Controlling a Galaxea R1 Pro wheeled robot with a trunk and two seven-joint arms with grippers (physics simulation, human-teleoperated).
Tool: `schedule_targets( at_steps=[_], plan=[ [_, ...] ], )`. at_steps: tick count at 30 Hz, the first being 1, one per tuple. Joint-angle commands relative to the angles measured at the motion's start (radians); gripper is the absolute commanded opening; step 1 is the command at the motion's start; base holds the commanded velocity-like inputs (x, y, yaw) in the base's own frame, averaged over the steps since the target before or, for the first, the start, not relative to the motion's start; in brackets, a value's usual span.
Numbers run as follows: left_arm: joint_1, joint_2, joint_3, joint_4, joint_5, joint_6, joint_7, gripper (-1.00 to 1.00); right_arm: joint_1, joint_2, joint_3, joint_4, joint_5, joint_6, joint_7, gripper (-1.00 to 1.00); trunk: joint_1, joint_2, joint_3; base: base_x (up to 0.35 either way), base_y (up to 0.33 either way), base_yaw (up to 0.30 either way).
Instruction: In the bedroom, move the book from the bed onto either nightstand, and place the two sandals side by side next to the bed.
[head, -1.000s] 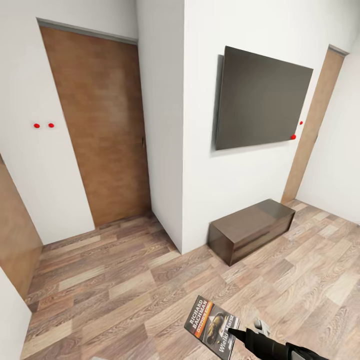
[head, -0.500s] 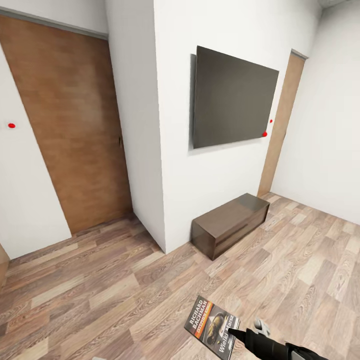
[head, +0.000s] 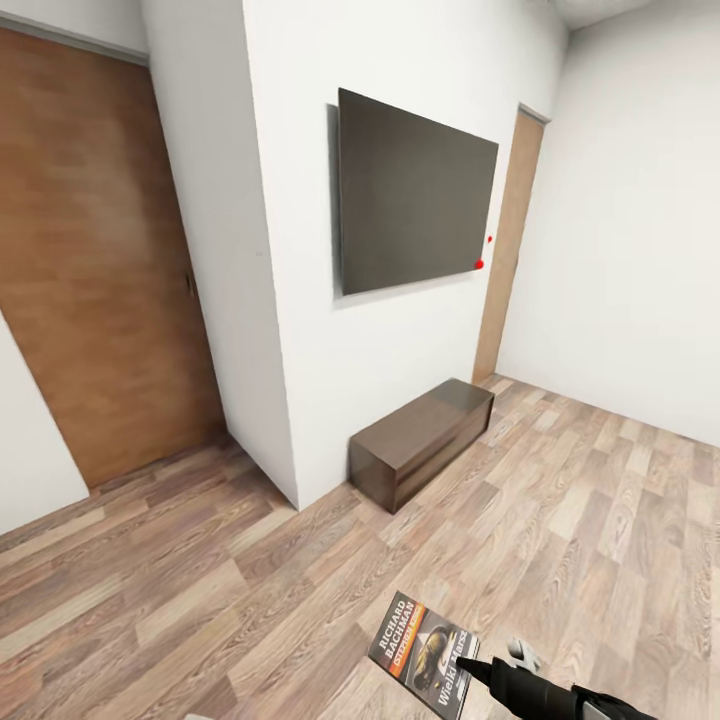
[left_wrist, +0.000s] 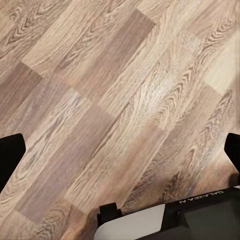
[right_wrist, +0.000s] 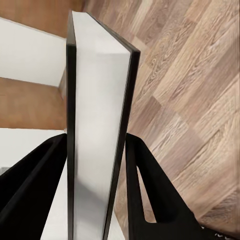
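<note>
I have the book (head: 424, 648), low centre of the head view, pinched by its edge in my right tool (right_wrist: 95, 150); thin, light, stiff, probably slick-covered; left tool (left_wrist: 120, 150) spread open over floor.

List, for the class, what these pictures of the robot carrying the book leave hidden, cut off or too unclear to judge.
- Book: in the head view the right gripper covers part of its right edge, and the cover picture is too small to read.
- Book: the right wrist view shows it edge-on, so no cover.
- Left gripper: the picture's edges cut off its dark fingers.
- Brown door: the head view's left edge cuts it.
- Low cabinet: any drawer is too indistinct to tell.
</note>
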Motion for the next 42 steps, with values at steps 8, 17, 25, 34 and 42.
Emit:
schedule_targets(
  at_steps=[8,17,25,34,42],
  plan=[
    [-0.001,-0.005,0.008,0.000,-0.010,-0.003,-0.003,1.00,-0.002,0.000,0.001,0.003,-0.011,0.009,0.004,-1.00,0.000,-0.002,-0.005,0.000,0.000,-0.275],
    [-0.001,-0.009,0.008,0.000,-0.010,-0.003,-0.003,1.00,-0.002,0.000,0.001,0.003,-0.011,0.009,0.004,-1.00,0.000,-0.002,-0.008,0.000,0.000,-0.275],
    [-0.001,-0.013,0.009,0.000,-0.009,-0.003,-0.003,1.00,-0.002,0.000,0.001,0.003,-0.011,0.009,0.004,-1.00,0.000,-0.002,-0.011,0.000,0.000,-0.275],
    [-0.001,-0.015,0.009,0.000,-0.009,-0.002,-0.003,1.00,-0.002,0.000,0.001,0.003,-0.011,0.009,0.004,-1.00,0.000,-0.002,-0.014,0.000,0.000,-0.275],
    [0.001,-0.015,0.008,0.000,-0.009,-0.002,-0.003,1.00,-0.002,0.000,0.001,0.003,-0.011,0.009,0.004,-1.00,0.000,-0.002,-0.017,0.000,0.000,-0.275]
  ],
)
